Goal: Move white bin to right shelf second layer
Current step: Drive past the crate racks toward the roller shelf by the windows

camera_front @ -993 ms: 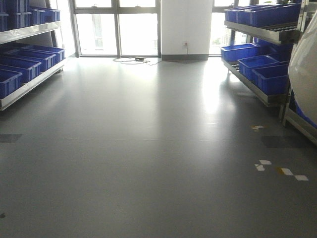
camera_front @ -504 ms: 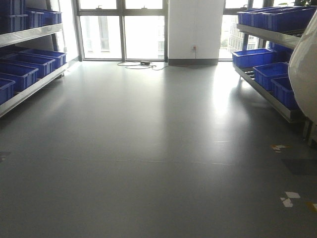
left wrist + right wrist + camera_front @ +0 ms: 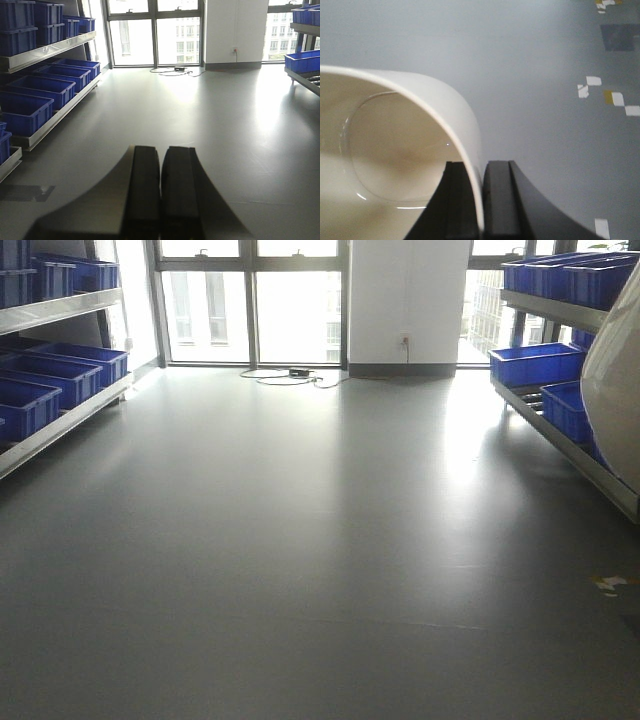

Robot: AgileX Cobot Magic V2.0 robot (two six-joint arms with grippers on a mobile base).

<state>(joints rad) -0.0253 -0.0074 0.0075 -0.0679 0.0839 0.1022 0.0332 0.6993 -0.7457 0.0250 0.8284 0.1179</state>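
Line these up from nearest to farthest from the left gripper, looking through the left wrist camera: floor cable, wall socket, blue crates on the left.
1. Blue crates, low on the left, nearest the left gripper.
2. Floor cable, far ahead, near the middle.
3. Wall socket, farthest, up on the right.

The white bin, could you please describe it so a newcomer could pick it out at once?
Look to the right of the wide grey floor, in front of the right-hand rack of blue crates. The white bin hangs there off the floor, its wall pinched between the right gripper's fingers. Unlike the blue rectangular crates, it is glossy cream-white, rounded and empty.
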